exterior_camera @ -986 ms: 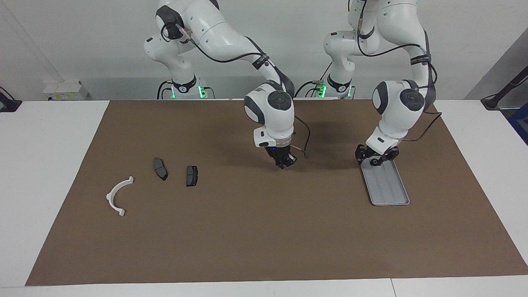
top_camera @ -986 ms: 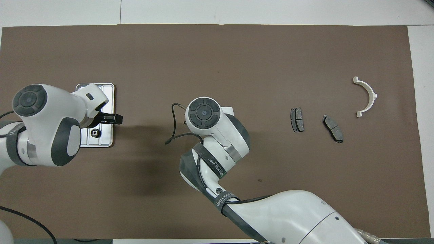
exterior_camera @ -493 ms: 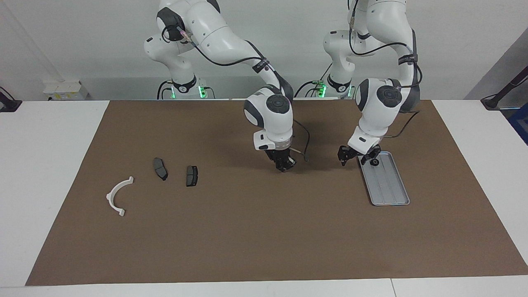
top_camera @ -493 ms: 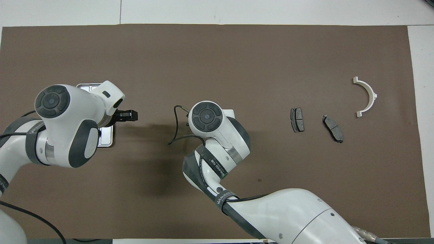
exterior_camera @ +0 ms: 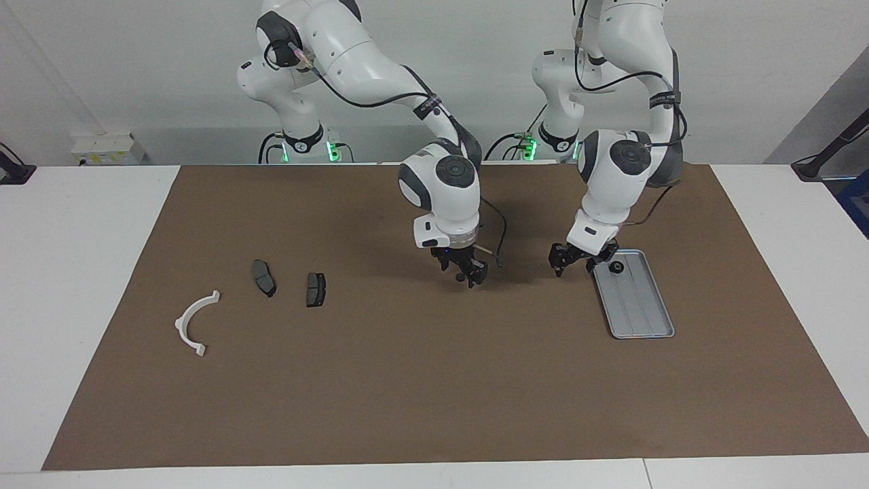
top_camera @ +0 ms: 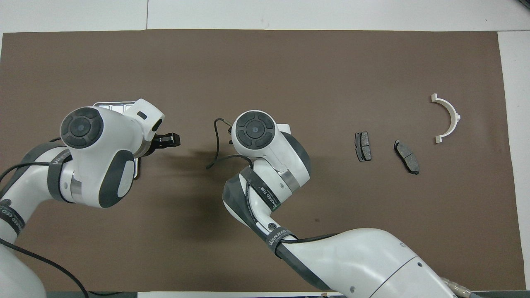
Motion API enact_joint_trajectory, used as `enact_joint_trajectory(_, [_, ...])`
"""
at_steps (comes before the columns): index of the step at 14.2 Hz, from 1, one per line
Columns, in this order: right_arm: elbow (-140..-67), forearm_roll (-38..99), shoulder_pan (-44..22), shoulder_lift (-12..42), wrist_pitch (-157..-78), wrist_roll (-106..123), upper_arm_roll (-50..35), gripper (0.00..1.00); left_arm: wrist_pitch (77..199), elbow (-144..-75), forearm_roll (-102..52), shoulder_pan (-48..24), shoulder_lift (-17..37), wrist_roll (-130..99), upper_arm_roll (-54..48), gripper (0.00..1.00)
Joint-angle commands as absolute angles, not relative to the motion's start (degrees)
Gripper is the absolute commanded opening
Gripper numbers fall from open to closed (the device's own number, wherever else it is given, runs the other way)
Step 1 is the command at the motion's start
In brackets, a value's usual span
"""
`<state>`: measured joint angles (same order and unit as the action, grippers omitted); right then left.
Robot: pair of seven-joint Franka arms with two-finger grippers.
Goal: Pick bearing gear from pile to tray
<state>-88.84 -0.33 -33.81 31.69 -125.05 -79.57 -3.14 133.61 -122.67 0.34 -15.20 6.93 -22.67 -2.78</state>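
The right gripper [exterior_camera: 464,273] hangs low over the brown mat [exterior_camera: 407,380] near the middle of the counter [exterior_camera: 68,272], its wrist pointing almost straight down from a bent elbow; its fingers are spread, but I cannot tell whether anything sits between them. The left gripper [exterior_camera: 576,260] hovers over the mat just beside the tray [exterior_camera: 641,319], at the tray's end nearer the robots, forearm sloping down and tilted toward the right arm. Its fingers stand spread and empty. One small black round bearing gear [exterior_camera: 616,267] already lies in the tray at that same end.

The remaining pile sits well apart, toward the right arm's end of the counter: two dark brake pads [exterior_camera: 264,278] [exterior_camera: 316,289] and a white plastic arc [exterior_camera: 193,321].

If the right gripper carries a gear toward the left one, the handover looks best done with both grippers low over the mat, so a dropped piece cannot roll away. Such a tiny round part likely needs a centred pinch and a release only once the receiving fingers have closed.
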Motion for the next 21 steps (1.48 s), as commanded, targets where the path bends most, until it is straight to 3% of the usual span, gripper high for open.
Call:
enact_joint_trajectory(1, [-85.8,-1.4,-29.9,28.9,-120.2,-79.2,-3.8,1.00,134.7,-122.4,-0.2,-20.8,7.5,-30.1,-1.9,0.78])
enact_joint_trajectory(5, [-85.8,-1.1,-23.5,22.8,-114.7,-63.9,-3.9,1.00,134.2,-115.9,1.3,-30.5,14.8,-45.5,-1.8,0.79])
enact_joint_trajectory(10, [-85.9,-1.1,-14.3,17.8,-109.3,-36.1,-3.9,1.00,134.3,-110.0,1.3,-35.9,21.1,-52.4,-1.8,0.79])
enact_joint_trajectory(15, [-86.0,-0.8,-6.5,15.2,-107.8,-17.8,-4.0,1.00,135.5,-110.0,1.9,-35.9,21.4,-52.5,-1.8,0.77])
enact_joint_trajectory(16, [-86.0,-0.5,-5.4,14.9,-107.6,-15.1,-4.0,1.00,135.7,-110.1,2.2,-35.9,21.4,-52.5,-1.8,0.74])
enact_joint_trajectory(21, [-86.1,-0.1,-3.1,13.7,-106.7,-11.3,-4.0,1.00,135.7,-110.1,2.3,-36.4,21.4,-53.8,-1.8,0.15])
